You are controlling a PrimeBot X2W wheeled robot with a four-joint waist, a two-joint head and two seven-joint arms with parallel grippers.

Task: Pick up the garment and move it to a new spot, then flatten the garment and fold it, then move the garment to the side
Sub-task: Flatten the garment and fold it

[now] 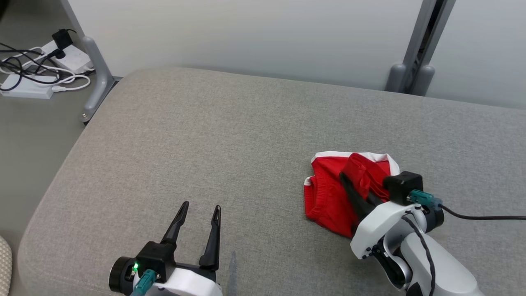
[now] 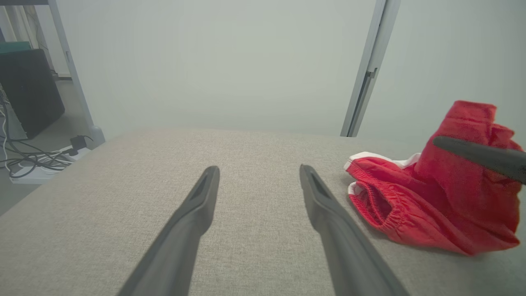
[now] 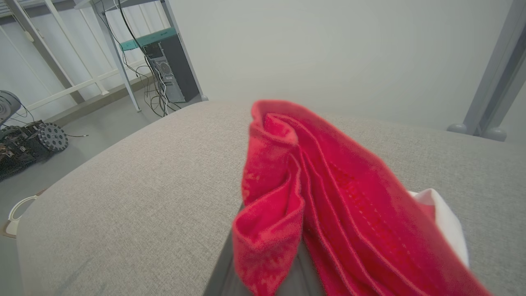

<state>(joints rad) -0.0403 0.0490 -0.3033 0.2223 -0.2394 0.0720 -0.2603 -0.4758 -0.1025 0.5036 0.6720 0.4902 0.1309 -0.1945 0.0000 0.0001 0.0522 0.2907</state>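
Right gripper (image 1: 349, 181): clamped on a raised fold of the red garment (image 1: 328, 193), with its fingers partly buried in cloth.
Left gripper (image 1: 201, 206): jaws spread wide and holding nothing, above the near-left part of the cushion (image 1: 205, 135).
Garment: bunched on the cushion's right half. One fold is lifted, while the waistband (image 2: 384, 205) and white trim lie on the cushion.
Slip risk: you hold only a bunched fold. As I judge it, a quick lift could pull it out of the pinch.
Layer risk: several layers look pinched together, so the piece may not open flat when you set it down.
Drag risk: the trailing part may catch on the cushion's rough weave and twist further.
Edge risk: a carry toward the cushion's near-right edge could drop it off.
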